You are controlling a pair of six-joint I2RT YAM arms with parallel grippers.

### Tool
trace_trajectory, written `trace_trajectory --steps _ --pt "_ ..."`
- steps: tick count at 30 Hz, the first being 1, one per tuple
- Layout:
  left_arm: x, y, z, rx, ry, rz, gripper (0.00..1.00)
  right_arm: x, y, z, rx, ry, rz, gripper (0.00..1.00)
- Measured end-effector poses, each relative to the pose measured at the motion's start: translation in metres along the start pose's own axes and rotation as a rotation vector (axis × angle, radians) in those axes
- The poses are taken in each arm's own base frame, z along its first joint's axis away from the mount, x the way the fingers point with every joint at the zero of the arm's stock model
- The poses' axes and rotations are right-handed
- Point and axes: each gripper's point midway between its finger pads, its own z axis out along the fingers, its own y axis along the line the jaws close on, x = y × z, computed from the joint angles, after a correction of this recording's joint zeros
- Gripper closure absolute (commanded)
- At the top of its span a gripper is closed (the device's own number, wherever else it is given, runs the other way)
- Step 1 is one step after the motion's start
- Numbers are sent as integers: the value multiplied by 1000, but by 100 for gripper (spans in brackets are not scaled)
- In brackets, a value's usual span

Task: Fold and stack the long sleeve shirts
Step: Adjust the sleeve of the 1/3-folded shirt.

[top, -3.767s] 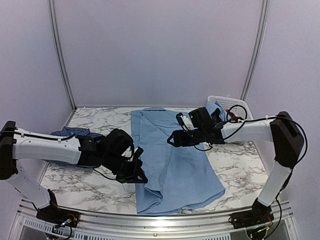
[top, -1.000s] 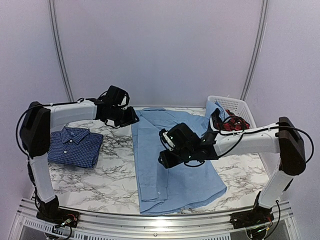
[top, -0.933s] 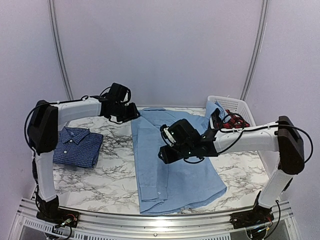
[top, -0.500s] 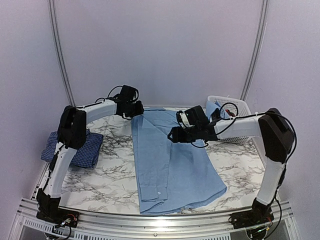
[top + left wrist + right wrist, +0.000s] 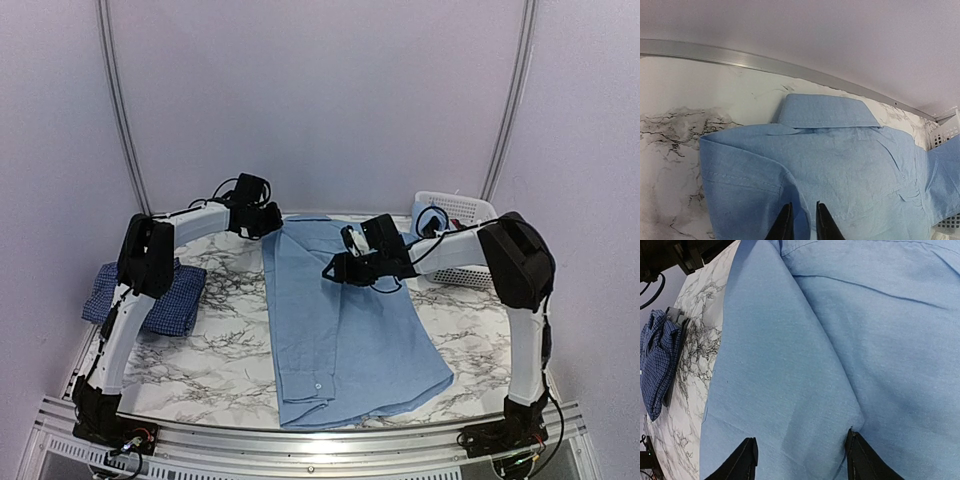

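pale blue, the plain shirt lies spread on the tabletop, the checked shirt folded well to its left; the left arm reaches long to its far-left shoulder, the right arm bends over its upper middle. at the left wrist, the left tool stands narrow over that shoulder's fold, near the collar; whether it pinches cloth i cannot tell, and a shallow nip would likely slip. at the right wrist, the right tool gapes wide, low over the shirt's centre crease, where closing may bunch both layers.
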Motion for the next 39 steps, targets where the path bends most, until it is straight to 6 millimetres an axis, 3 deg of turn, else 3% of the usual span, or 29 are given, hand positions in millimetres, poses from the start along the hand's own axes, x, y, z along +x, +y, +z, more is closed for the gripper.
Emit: trace_trajectory --steps 3,7,11,13,21,24,28,30,35,39 --pt "2 4 4 6 10 -15 90 -2 2 1 -9 1 5 51" --pt "3 7 7 20 13 -32 98 -2 2 2 -11 1 10 66" --pt "-1 8 8 36 7 -57 100 -2 1 2 -7 0 15 92" --pt "-5 7 7 50 -3 -72 100 -2 1 2 -4 0 15 100" --pt "-21 13 11 95 -42 -160 100 0 -8 2 36 -5 14 100" --pt "-16 18 16 99 -29 -183 75 2 -10 2 44 -3 15 94" --pt "-13 20 19 104 -21 -204 49 4 -14 2 63 1 13 60" --pt "-15 20 18 107 -28 -194 38 6 -18 1 86 9 8 51" --pt "-2 36 10 56 -4 -188 36 2 -28 -13 180 1 -26 52" --pt "9 44 -14 13 22 -191 43 -18 -13 -32 202 -51 -79 62"
